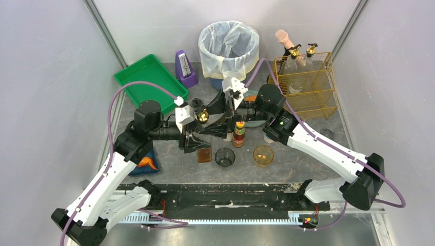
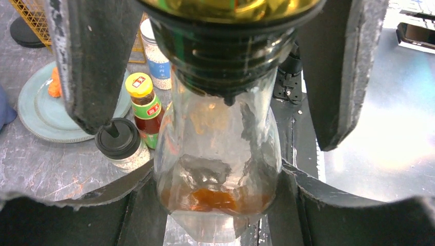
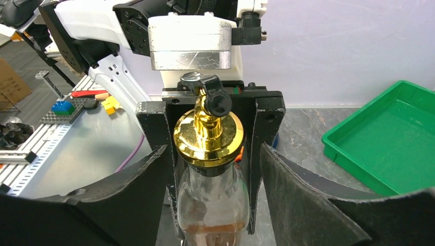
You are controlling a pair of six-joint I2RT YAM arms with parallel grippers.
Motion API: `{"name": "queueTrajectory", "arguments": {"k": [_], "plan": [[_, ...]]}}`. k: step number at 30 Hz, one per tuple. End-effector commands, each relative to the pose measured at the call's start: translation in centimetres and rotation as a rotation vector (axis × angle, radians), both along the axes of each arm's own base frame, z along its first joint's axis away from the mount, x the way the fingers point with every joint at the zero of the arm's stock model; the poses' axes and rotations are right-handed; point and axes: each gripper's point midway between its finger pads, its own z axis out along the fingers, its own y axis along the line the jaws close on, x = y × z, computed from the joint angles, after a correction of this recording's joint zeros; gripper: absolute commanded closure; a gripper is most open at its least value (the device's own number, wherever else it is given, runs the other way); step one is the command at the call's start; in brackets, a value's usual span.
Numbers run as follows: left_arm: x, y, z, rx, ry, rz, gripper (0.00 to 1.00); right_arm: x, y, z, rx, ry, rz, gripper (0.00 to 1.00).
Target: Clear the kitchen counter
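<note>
A clear glass bottle (image 1: pixel 203 146) with a gold pourer cap (image 1: pixel 203 116) and a little amber liquid is held upright above the middle of the dark marbled kitchen counter (image 1: pixel 302 166). My left gripper (image 1: pixel 197 137) is shut on its lower body; the left wrist view shows the bottle (image 2: pixel 218 148) pinched in that gripper (image 2: pixel 218 205). My right gripper (image 1: pixel 214 117) faces it from the other side. In the right wrist view that gripper (image 3: pixel 213 200) is open, its fingers (image 3: pixel 308 205) either side of the bottle (image 3: pixel 209 205) with gaps.
On the counter below the bottle stand a yellow-capped sauce bottle (image 1: pixel 239 134), a dark cup (image 1: pixel 224 157), an amber glass (image 1: pixel 263 155), a black-lidded shaker (image 2: pixel 119 143) and a plate (image 2: pixel 36 115). Behind are a lined bin (image 1: pixel 229 47), green tray (image 1: pixel 149 79), purple metronome (image 1: pixel 185 69) and wire basket (image 1: pixel 307 87).
</note>
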Motion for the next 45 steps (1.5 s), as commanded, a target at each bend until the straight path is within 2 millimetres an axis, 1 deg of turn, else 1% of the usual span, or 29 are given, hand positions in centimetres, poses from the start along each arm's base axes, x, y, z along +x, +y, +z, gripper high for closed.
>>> {"name": "queueTrajectory", "arguments": {"k": [1,9,17,22,25,28,31,32,33,34,36,39,40,42,45], "plan": [[-0.4,-0.7,3.0,-0.083,-0.122,-0.069,0.98,-0.6,-0.1,2.5,0.072,-0.012,0.011,0.35],[-0.2,-0.8,3.1,-0.094,-0.122,-0.061,0.98,-0.6,0.3,2.5,0.100,0.020,0.031,0.45],[-0.1,-0.9,3.8,-0.124,-0.131,-0.053,0.98,-0.9,1.0,1.6,0.089,0.045,0.053,0.47],[-0.1,-0.9,4.0,-0.130,-0.138,-0.046,0.98,-1.0,1.3,1.5,0.090,0.048,0.059,0.52],[-0.2,-0.9,4.1,-0.136,-0.141,-0.046,0.98,-1.1,1.2,1.6,0.095,0.046,0.061,0.57],[0.0,-0.9,3.8,-0.131,-0.135,-0.039,0.98,-1.2,1.1,1.9,0.103,0.038,0.057,0.68],[0.1,-0.9,3.5,-0.126,-0.126,-0.036,0.98,-1.2,0.9,2.3,0.112,0.027,0.051,0.84],[0.2,-0.9,3.4,-0.122,-0.123,-0.032,0.96,-1.2,0.8,2.5,0.114,0.022,0.048,0.89],[0.3,-0.9,3.4,-0.119,-0.121,-0.028,0.93,-1.2,0.7,2.6,0.115,0.018,0.041,0.96],[0.4,-0.9,3.3,-0.115,-0.120,-0.024,0.87,-1.1,0.6,2.8,0.117,0.011,0.031,1.00],[0.5,-0.7,3.1,-0.107,-0.119,-0.011,0.72,-1.0,0.4,3.1,0.116,-0.002,0.016,1.00],[0.6,-0.6,3.3,-0.109,-0.121,0.009,0.46,-0.7,0.0,4.0,0.121,-0.005,-0.009,1.00],[0.6,-0.5,3.4,-0.109,-0.122,0.015,0.40,-0.6,-0.2,4.2,0.120,-0.005,-0.013,1.00],[0.7,-0.3,3.7,-0.114,-0.133,0.034,0.32,-0.4,-0.5,4.8,0.122,-0.007,-0.025,1.00],[0.6,0.2,4.3,-0.124,-0.162,0.062,0.26,0.3,-1.2,5.8,0.124,-0.024,-0.069,1.00]]}}
